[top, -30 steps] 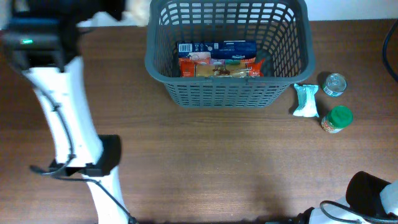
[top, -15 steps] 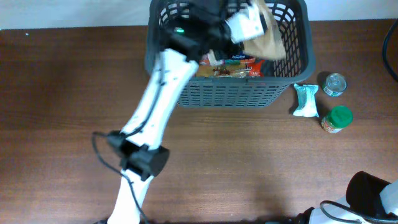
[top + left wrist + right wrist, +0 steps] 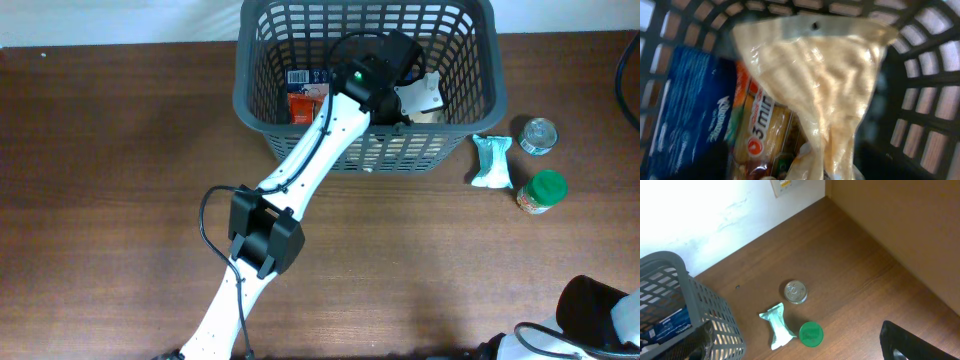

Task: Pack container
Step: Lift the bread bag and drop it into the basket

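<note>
Container (image 3: 450, 150) sits at the far middle of the table (image 3: 120, 150), and that is where the action has gone. A second ago the left arm stood over at the left edge, well clear of the basket. Half a second ago it had swung across with a tan bag held high over the rim. Now the left pincer (image 3: 392, 78) is down inside, and the tan bag (image 3: 425, 97) lies low in the right part of the basket, beside the blue pack (image 3: 300, 77) and the orange pack (image 3: 303, 105) already there. To my eye the bag is being dropped off, so one more item is as good as packed.

Still waiting on the table to the right of the basket are a mint-green wrapper (image 3: 491, 162), a small metal can (image 3: 538, 136) and a green-lidded jar (image 3: 543, 191).

From above, the arm covers the middle of the basket floor and much of the two packs. The left wrist view is filled by the bag and shows no fingers, but the left pincer is opening to let go. Of the right pincer (image 3: 912, 340) both fingers show; it stands wide apart, carrying nothing, well back from everything.
</note>
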`<state>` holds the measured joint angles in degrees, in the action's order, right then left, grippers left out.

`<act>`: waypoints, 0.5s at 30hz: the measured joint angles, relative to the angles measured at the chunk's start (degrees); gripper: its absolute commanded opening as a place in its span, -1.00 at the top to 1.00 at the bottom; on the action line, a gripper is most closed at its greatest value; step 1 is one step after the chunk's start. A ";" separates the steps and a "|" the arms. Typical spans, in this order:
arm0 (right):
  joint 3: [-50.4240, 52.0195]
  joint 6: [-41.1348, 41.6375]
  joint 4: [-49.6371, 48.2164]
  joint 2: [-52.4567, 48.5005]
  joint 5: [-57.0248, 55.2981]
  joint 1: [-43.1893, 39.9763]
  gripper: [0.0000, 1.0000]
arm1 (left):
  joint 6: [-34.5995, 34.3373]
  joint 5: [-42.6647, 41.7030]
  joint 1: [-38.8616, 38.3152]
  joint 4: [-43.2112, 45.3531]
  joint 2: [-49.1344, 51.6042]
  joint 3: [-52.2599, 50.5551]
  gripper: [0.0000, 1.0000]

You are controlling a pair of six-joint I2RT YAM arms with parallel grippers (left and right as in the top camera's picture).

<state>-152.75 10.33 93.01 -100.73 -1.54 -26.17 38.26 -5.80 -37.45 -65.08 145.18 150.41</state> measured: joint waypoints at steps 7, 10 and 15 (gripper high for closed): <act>0.00 0.00 0.02 0.00 0.00 0.00 -0.97 | -6.93 9.44 0.92 -2.51 -2.29 7.85 -0.99; 0.00 0.00 0.02 0.00 0.00 0.00 -0.97 | -10.27 10.43 2.54 -2.80 -6.67 12.76 -0.99; 0.00 -0.02 0.02 0.00 0.00 0.00 -0.97 | -14.08 11.04 8.79 -2.38 -19.19 20.39 -0.93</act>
<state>-152.75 10.31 93.03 -100.73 -1.54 -26.17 24.18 5.23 -28.67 -67.46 125.99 170.80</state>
